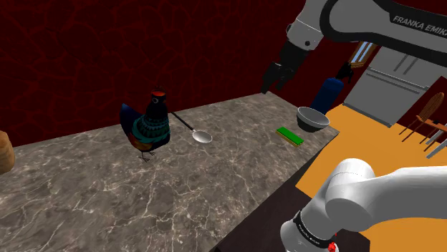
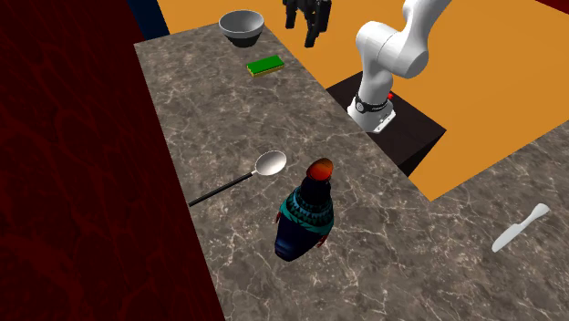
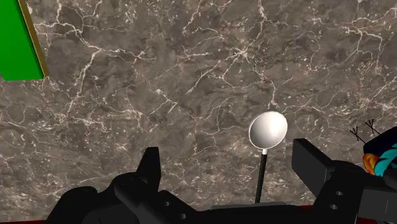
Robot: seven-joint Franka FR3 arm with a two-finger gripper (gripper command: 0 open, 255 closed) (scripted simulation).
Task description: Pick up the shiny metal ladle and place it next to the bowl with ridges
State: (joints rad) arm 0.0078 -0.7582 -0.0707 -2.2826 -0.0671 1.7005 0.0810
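The ladle lies flat on the marble counter, its pale round cup pointing toward the counter's open edge and its thin dark handle running back toward the red wall. In the wrist view the ladle lies on the counter far below, between the lines of my two fingers. The grey ridged bowl stands at the counter's far corner, and it is also in the second exterior view. My gripper hangs high over the counter near the bowl, open and holding nothing, as the gripper shows with its fingers well apart.
A dark rooster figurine stands right beside the ladle's handle. A flat green block lies between ladle and bowl. A blue object rises behind the bowl. A knife lies on another part of the counter. The orange floor borders the counter.
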